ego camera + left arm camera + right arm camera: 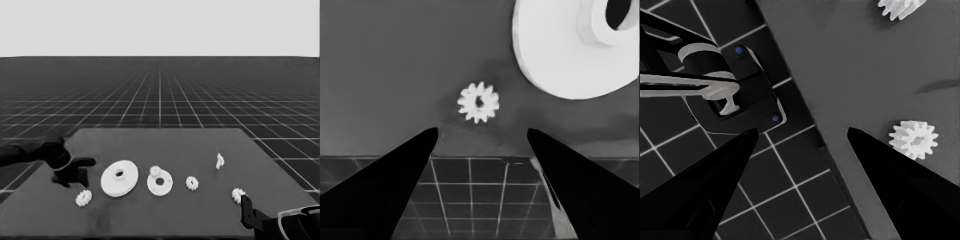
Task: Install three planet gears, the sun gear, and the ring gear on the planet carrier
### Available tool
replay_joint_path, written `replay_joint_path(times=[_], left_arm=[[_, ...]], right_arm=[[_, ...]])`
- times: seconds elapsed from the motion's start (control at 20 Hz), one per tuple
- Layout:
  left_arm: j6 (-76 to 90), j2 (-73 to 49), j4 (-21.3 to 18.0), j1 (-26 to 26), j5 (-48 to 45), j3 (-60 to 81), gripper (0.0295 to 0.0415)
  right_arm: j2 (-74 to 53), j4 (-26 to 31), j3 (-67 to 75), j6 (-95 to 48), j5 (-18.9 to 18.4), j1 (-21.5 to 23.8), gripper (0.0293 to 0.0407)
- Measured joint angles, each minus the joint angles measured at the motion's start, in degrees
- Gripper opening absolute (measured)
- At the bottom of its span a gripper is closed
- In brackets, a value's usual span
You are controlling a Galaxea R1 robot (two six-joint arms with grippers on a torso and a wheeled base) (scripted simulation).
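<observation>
I can read no writing or label on any part. My left tool (75, 172) stands over the left end of the tabletop (165, 215), its fingers spread apart with nothing between them; in the left wrist view a small gear (478, 102) lies on the tabletop just past the fingertips (431, 134), not touching them. In the head view this same gear (83, 198) lies near the front edge, a little to the right of the left tool. The larger round part (119, 178) is beside it, and the left wrist view cuts off most of this part. Next to the right lies the smaller round part (160, 183), and one gear (155, 171) sits on its far rim; how it is seated there is hard to make out. Another gear (192, 183) lies to the right of it, apart. A thin white piece (219, 160) stands farther back on the right. The fourth gear (238, 194) lies near my right tool (246, 212), which waits at the lower right corner, also spread and empty; in its wrist view this gear (913, 139) is beside one finger, not touching.
</observation>
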Motion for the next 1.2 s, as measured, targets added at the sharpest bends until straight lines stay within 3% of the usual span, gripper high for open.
replay_joint_path(times=[0.1,0.15,0.25,0.6,0.7,1.1,1.2], left_arm=[[0.84,-0.42,-0.09,0.02,-0.18,-0.25,0.0385],[1.37,0.63,4.76,5.61,-3.59,-2.4,0.0385],[2.09,2.45,8.81,11.14,-6.98,-5.86,0.0385],[2.59,3.66,10.58,13.53,-8.81,-8.17,0.0385],[2.59,3.68,10.61,13.56,-8.83,-8.21,0.0314],[2.59,3.68,10.62,13.54,-8.84,-8.22,0.0312],[1.42,0.28,4.21,5.39,-3.2,-1.89,0.0312]], right_arm=[[0.0,0.0,0.0,0.0,0.0,0.0,0.0385],[0.0,0.0,0.0,0.0,0.0,0.0,0.0385],[0.0,0.0,0.0,0.0,0.0,0.0,0.0385],[0.0,0.0,0.0,0.0,0.0,0.0,0.0385],[0.0,0.0,0.0,0.0,0.0,0.0,0.0385],[0.0,0.0,0.0,0.0,0.0,0.0,0.0385],[0.0,0.0,0.0,0.0,0.0,0.0,0.0385]])
